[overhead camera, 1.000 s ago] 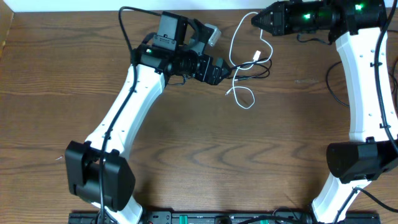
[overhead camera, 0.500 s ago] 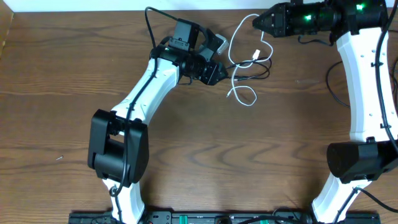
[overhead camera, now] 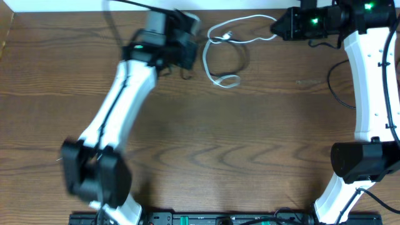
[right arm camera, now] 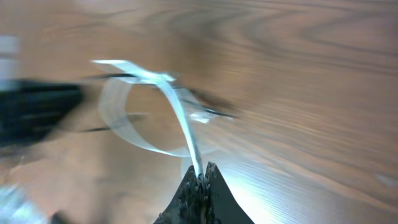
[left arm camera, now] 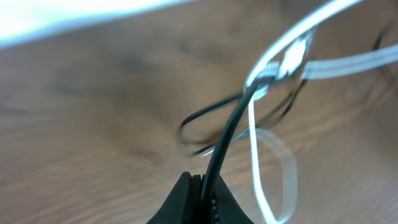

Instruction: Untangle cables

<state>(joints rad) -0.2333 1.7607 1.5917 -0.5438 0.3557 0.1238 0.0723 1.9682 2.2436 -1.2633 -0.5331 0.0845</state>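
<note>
Since the frame a second earlier, the left arm (overhead camera: 119, 106) had swung back toward 11 o'clock on the table (overhead camera: 200, 144), dragging the tangle with it. The cables had shifted from about 1 o'clock to 12 o'clock, and the jaws that had been apart were now pressed together.

From overhead, the left gripper (overhead camera: 186, 55) appeared smeared by motion at 11 o'clock. The right gripper (overhead camera: 276, 29) sat at 1 o'clock, near the far edge. The white cable (overhead camera: 247, 40) stretched between them, running from the right gripper toward 9 o'clock, then curling down into a small loop at the tangle's 6 o'clock side. The black cable (overhead camera: 242, 57) showed only as a thin arc through that white loop. Its run toward the left gripper was too blurred to follow.

In the left wrist view, the left gripper (left arm camera: 200, 186) was clamped on the black cable (left arm camera: 227, 137), which rose toward 1 o'clock and met the white cable (left arm camera: 252, 143) at a knot-like crossing. A further black loop lay at 7 o'clock of that crossing. Whether it belonged to the same cord could not be told.

In the right wrist view, the right gripper (right arm camera: 202, 180) was pinched tight on the white cable (right arm camera: 180, 115), which arched up toward 11 o'clock and looped back down, all blurred.
</note>
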